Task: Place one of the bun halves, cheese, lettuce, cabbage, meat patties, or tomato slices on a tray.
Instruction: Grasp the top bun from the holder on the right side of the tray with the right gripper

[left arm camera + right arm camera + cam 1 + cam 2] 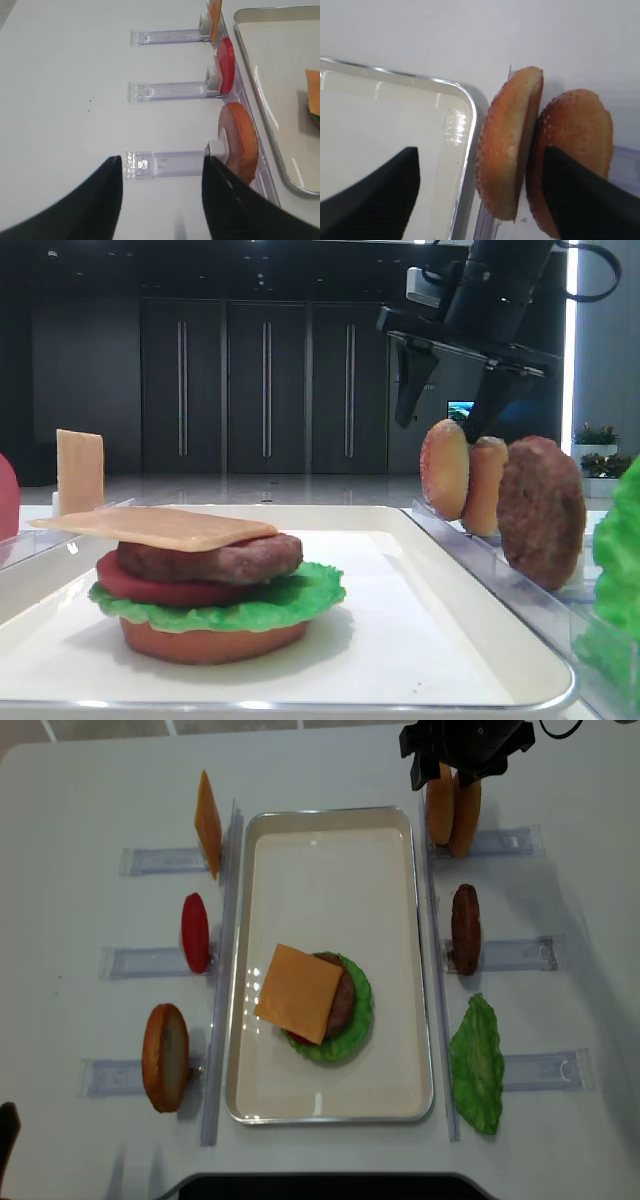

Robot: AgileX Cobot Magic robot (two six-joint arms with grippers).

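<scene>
The right claw (452, 405) hangs spread wide just above 2 seeded bun halves (452, 810) standing on edge in a clear rack (505, 842) beside the tray (395, 830), its fingers (585, 197) astride nothing yet. The step looks like reaching for a bun top. Next it should descend, straddle 1 half, and pinch it. The left claw (160, 200) rests spread over the counter (65, 75).
</scene>
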